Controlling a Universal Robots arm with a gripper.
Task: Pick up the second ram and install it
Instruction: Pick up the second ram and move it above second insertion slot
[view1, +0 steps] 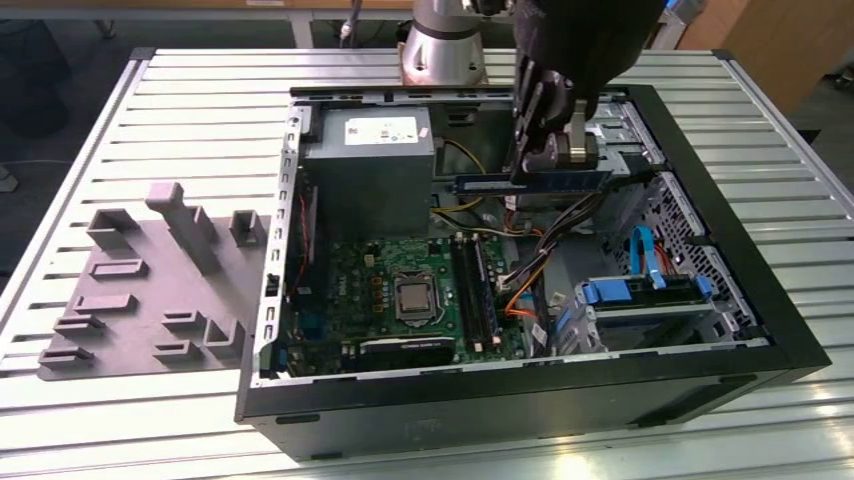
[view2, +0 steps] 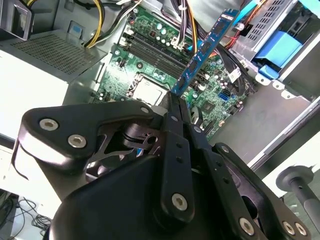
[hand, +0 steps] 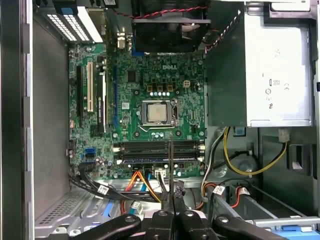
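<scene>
**Operator:** What does the end effector have?

**Spotter:** Your end effector (view1: 547, 165) is clamped on the second ram (view1: 534, 183), gripping it partway along its length. In the exterior view the stick lies level and on edge, up in the air over the open computer case (view1: 747, 300).

**Operator:** Where is that over the board?

**Spotter:** You hold it clear of the motherboard (view1: 400, 290), touching nothing but the fingers. It hangs just to the exterior view's right of the power supply (view1: 367, 150), above a bundle of cables (view1: 534, 250). In the first wrist view you see the second ram (hand: 171, 165) edge-on, a thin dark line crossing the memory slots (hand: 155, 148), which lie beside the processor socket (hand: 156, 112). In the second wrist view the second ram (view2: 205, 47) juts out from your end effector (view2: 175, 100) over the board.

**Operator:** And outside the case?

**Spotter:** A grey moulded tray (view1: 147, 280) lies on the table (view1: 200, 100), at the exterior view's left of the case.
</scene>
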